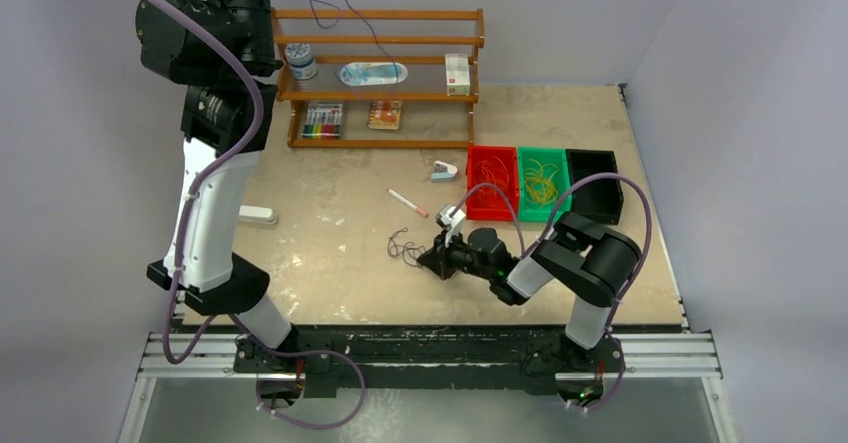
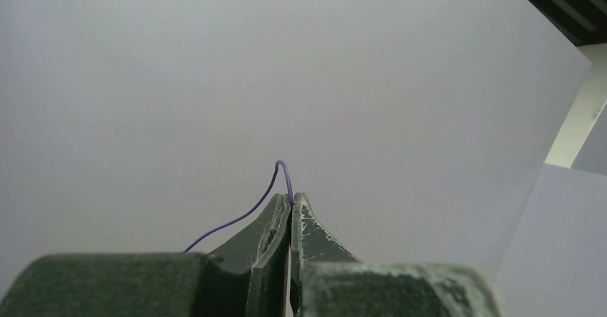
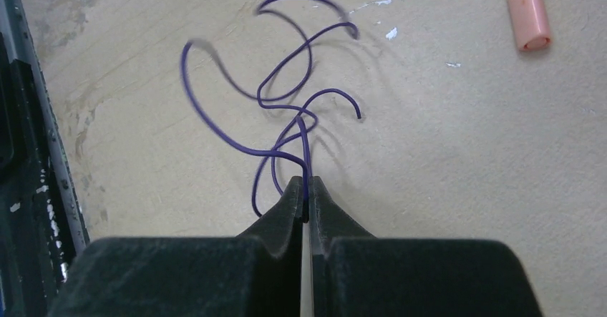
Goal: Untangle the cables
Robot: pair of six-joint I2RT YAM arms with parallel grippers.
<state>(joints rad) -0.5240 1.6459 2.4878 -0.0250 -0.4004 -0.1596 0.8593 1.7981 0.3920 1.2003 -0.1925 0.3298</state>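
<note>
A small tangle of thin dark purple cables [image 3: 286, 95] lies on the tan table, seen in the top view as loose loops [image 1: 404, 248] left of the right arm. My right gripper [image 3: 306, 184] sits low at the tangle's near edge, shut on a purple strand that rises between its tips; in the top view the right gripper [image 1: 427, 257] touches the loops. My left gripper [image 2: 292, 199] is raised high against the grey wall, shut on one thin purple cable [image 2: 243, 217] that arcs out over its tips. That strand [image 1: 352, 5] hangs in front of the shelf.
A red bin [image 1: 492, 153] with orange cables, a green bin [image 1: 541, 153] with yellow cables and a black bin [image 1: 593, 203] stand at the right. A white pen with a red tip [image 1: 407, 203] lies near the tangle. A wooden shelf [image 1: 378, 95] stands at the back.
</note>
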